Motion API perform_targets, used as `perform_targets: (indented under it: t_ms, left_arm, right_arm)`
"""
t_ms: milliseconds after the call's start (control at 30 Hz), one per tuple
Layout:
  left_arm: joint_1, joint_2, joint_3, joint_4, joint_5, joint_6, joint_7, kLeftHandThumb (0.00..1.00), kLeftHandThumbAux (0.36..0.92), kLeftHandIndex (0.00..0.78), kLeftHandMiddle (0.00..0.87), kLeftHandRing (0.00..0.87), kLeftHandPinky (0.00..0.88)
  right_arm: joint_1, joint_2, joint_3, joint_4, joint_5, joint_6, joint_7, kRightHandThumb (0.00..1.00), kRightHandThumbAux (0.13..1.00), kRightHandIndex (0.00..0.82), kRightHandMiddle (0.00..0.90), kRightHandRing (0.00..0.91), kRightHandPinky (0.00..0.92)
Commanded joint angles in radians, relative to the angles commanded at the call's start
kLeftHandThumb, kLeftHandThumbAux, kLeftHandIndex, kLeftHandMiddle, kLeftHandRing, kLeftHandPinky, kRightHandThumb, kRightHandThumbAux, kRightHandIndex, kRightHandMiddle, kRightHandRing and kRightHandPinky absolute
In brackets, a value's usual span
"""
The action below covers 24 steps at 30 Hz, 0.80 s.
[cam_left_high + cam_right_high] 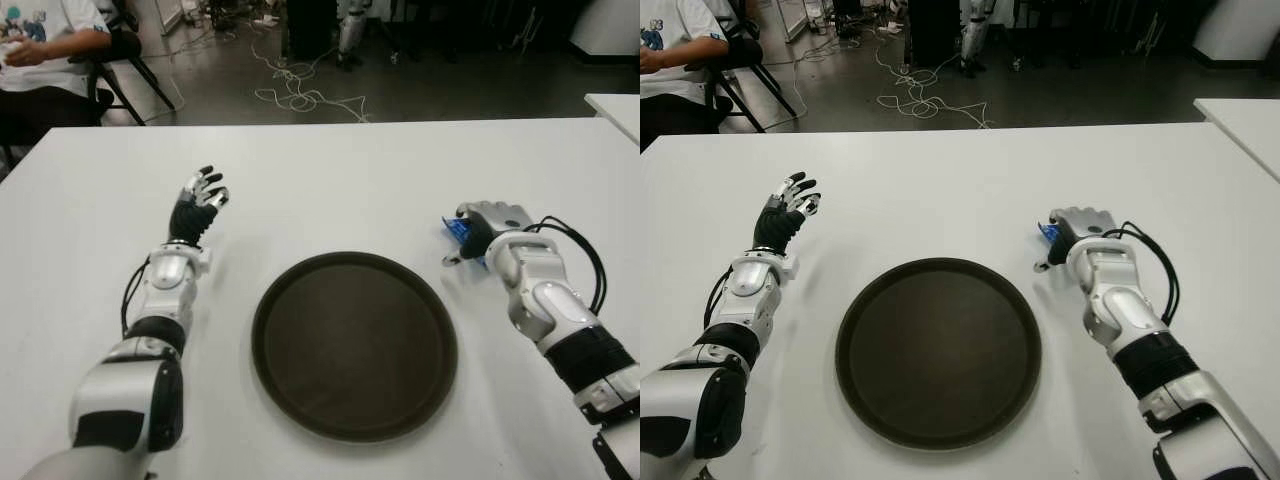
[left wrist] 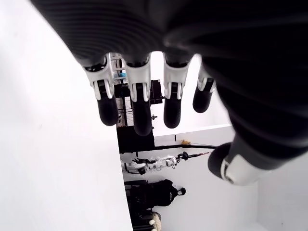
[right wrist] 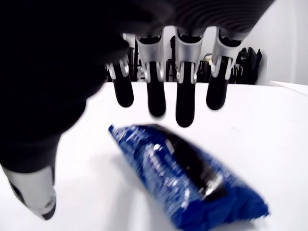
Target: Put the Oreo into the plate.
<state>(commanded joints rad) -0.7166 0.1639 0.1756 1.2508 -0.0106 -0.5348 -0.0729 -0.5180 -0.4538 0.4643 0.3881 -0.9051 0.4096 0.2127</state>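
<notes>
The right robot hand [image 3: 159, 103] hovers with fingers spread over the blue foil Oreo packet [image 3: 190, 175], holding nothing; the packet lies on the white surface [image 1: 350, 190] right of the round dark brown plate [image 1: 354, 343], no lettering legible. The left robot hand [image 1: 198, 200] shows left of the plate, fingers loosely spread, empty

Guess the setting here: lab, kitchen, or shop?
Most likely a robotics lab: loose cables sprawl on the bare floor beyond the white table, another robot's legs stand at the back, and a seated person watches.
</notes>
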Motion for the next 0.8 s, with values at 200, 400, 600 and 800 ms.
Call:
perform_targets:
  t_ms: [200,400,600,800]
  left_arm:
    - [0.001,0.002,-0.005,0.000,0.006,-0.005,0.004,0.285,0.631,0.082,0.163,0.153,0.158]
    - [0.002,0.002,-0.006,0.001,0.006,-0.008,0.005,0.283,0.625,0.086,0.168,0.159,0.168]
    - [0.000,0.001,0.002,0.002,-0.002,-0.003,-0.001,0.299,0.624,0.085,0.173,0.168,0.166]
    - [0.000,0.002,0.001,0.002,0.000,-0.004,-0.001,0.302,0.618,0.084,0.168,0.161,0.164]
  right_arm:
    - [-0.005,0.013,-0.004,0.019,0.008,0.007,-0.019,0.000,0.684,0.219,0.250,0.280,0.294]
    - [-0.012,0.024,-0.007,0.040,0.015,0.008,-0.033,0.000,0.689,0.217,0.248,0.275,0.284]
    - [-0.030,0.031,-0.010,0.086,0.025,-0.007,-0.056,0.000,0.714,0.235,0.260,0.280,0.284]
    - [-0.042,0.035,-0.033,0.118,0.040,-0.005,-0.096,0.000,0.713,0.230,0.260,0.279,0.282]
